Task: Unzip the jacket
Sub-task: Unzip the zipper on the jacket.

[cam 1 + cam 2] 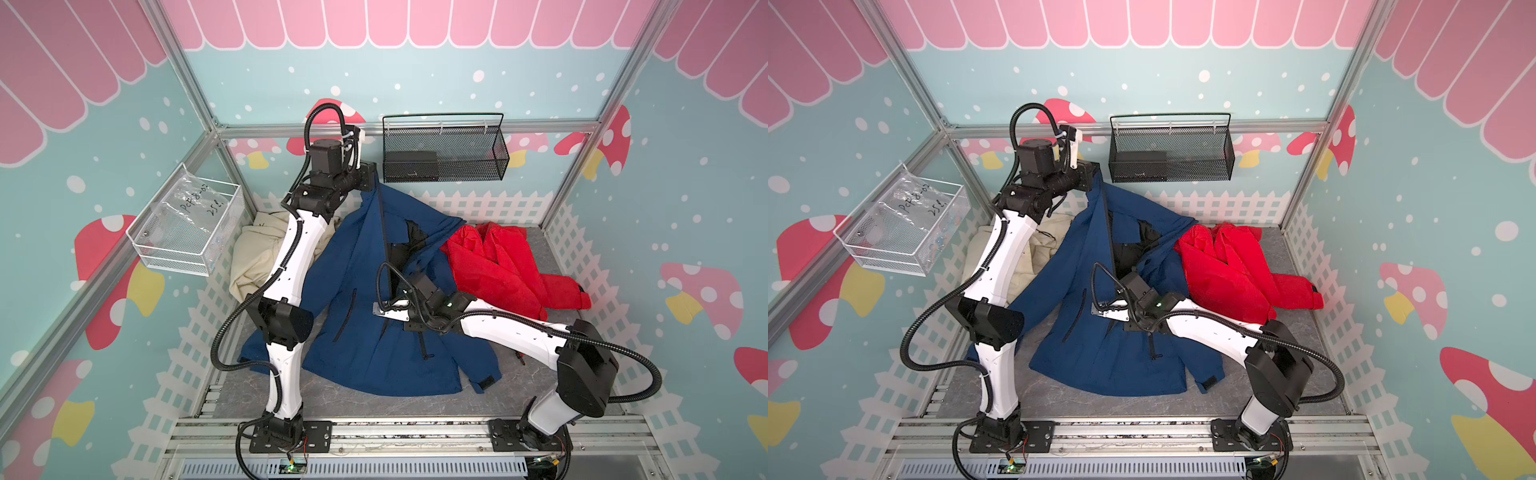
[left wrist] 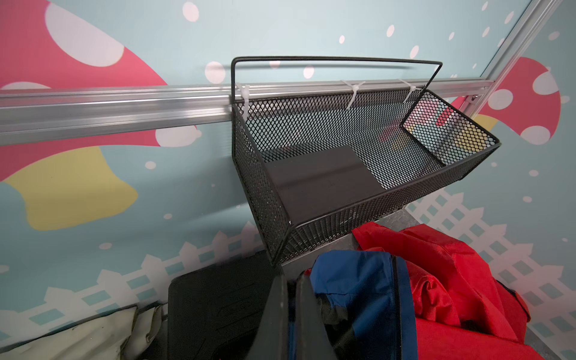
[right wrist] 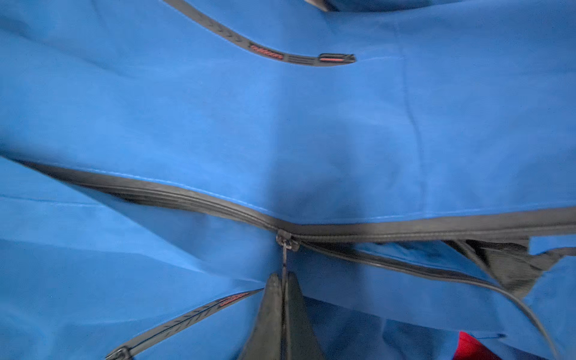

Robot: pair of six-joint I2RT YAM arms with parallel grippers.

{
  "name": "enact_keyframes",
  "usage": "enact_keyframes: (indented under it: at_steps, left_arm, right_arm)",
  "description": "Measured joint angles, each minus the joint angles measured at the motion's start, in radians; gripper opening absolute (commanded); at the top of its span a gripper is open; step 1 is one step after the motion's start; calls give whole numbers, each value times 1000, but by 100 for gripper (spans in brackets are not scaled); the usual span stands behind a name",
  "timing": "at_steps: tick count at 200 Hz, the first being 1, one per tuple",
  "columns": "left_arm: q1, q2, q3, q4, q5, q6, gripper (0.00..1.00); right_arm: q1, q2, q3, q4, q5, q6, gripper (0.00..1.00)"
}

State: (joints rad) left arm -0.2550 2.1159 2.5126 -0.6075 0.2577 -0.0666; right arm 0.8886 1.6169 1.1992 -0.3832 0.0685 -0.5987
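Right gripper (image 3: 283, 278) pinches zipper pull (image 3: 286, 242), unseen from above; left gripper (image 2: 290, 280) clamps jacket (image 2: 352, 280).

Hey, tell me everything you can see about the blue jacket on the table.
The blue jacket is smooth shell fabric with black zippers and a dark lining. It sprawls front up on the grey table, its main zipper partly open. The left gripper pinches its collar end aloft; the right gripper pinches the zipper pull.
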Motion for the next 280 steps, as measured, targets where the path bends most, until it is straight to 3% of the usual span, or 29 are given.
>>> enact_keyframes:
  at_steps: [280]
  left_arm:
    - [26,1,13,30,-3,-44,0]
  right_arm:
    - [83,-8,-61,-61,-27,85,0]
